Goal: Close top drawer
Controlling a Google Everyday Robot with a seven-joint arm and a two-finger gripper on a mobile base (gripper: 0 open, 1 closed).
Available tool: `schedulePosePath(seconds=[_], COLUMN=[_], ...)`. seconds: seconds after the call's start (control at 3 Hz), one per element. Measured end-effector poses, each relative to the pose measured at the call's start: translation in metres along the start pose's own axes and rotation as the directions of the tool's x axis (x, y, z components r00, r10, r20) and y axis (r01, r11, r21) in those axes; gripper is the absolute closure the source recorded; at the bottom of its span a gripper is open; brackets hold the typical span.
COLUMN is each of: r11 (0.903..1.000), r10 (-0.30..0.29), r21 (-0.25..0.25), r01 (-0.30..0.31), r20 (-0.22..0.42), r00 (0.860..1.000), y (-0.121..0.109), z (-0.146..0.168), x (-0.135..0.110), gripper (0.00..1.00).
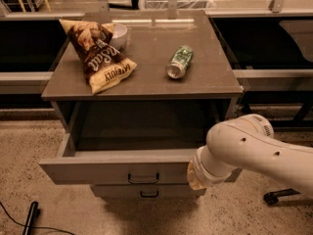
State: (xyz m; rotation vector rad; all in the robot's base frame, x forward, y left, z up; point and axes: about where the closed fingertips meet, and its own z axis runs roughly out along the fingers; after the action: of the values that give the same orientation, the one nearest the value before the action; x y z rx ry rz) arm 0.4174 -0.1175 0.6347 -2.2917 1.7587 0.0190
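Note:
The top drawer [98,168] of the grey cabinet stands pulled far out and its inside looks empty. Its flat grey front has a small dark bail handle [143,178] at the centre. My white arm [254,148] comes in from the right, and its wrist end sits against the right part of the drawer front. My gripper shows partly at the wrist's end, at or below that part of the drawer front. A second like drawer [146,193] shows just below, a little way out.
On the cabinet top [146,77] lie a brown chip bag [98,53], a white bowl [119,33] and a green can on its side [179,61]. A dark stick-like object [30,218] and a cable lie on the speckled floor at lower left. Dark shelving flanks both sides.

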Motion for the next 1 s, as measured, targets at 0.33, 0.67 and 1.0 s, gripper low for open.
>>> schedulePosePath(seconds=[0.33,0.67,1.0], r11=[1.0,1.0,1.0], r10=[0.001,0.001,0.001], r21=[-0.001,-0.001,-0.001], r01=[-0.001,-0.001,-0.001], r20=[-0.001,-0.001,-0.001], r00=[1.0,1.0,1.0], y=[0.0002,0.0002,0.0002], z=[0.0004,0.0004,0.0003], x=[0.0004,0.0004,0.0004], gripper=[0.53,0.31,0.08])
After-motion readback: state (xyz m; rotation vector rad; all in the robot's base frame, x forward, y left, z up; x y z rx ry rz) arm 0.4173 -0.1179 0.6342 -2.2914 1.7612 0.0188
